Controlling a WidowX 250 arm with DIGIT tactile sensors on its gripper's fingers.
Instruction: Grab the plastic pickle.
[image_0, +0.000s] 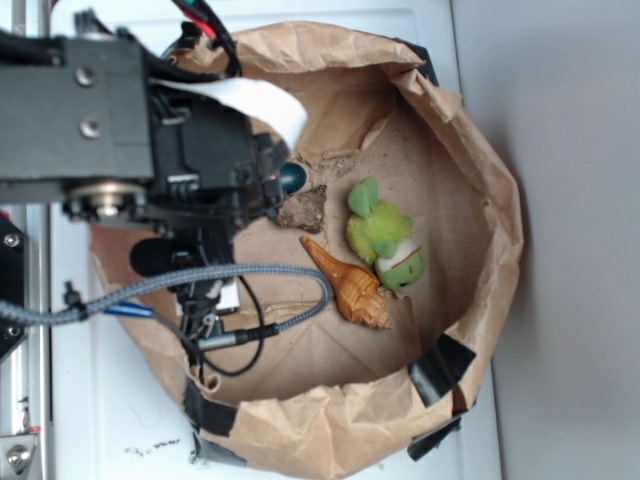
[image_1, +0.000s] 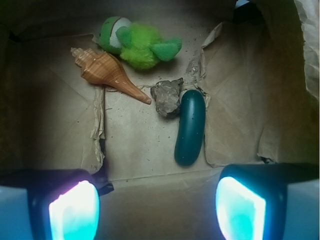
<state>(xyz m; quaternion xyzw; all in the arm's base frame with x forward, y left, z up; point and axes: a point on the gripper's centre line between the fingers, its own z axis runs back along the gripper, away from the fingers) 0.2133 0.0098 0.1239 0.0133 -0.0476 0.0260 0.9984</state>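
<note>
Grab not started: end effector (image_1: 157, 210) hangs open and empty above the paper bag (image_0: 480, 180); plastic pickle (image_1: 190, 127) lies untouched beside the rock (image_1: 168, 96). Descent and closing remain.

The plastic pickle (image_1: 190, 128) was a smooth, glossy, dark green oblong with rounded ends. It lay flat on the brown paper floor, lengthwise up the wrist view. In the exterior view, only 1 rounded end (image_0: 292, 178) showed.

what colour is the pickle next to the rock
Dark glossy green, almost teal; the plastic pickle shows best in the wrist view.
</note>
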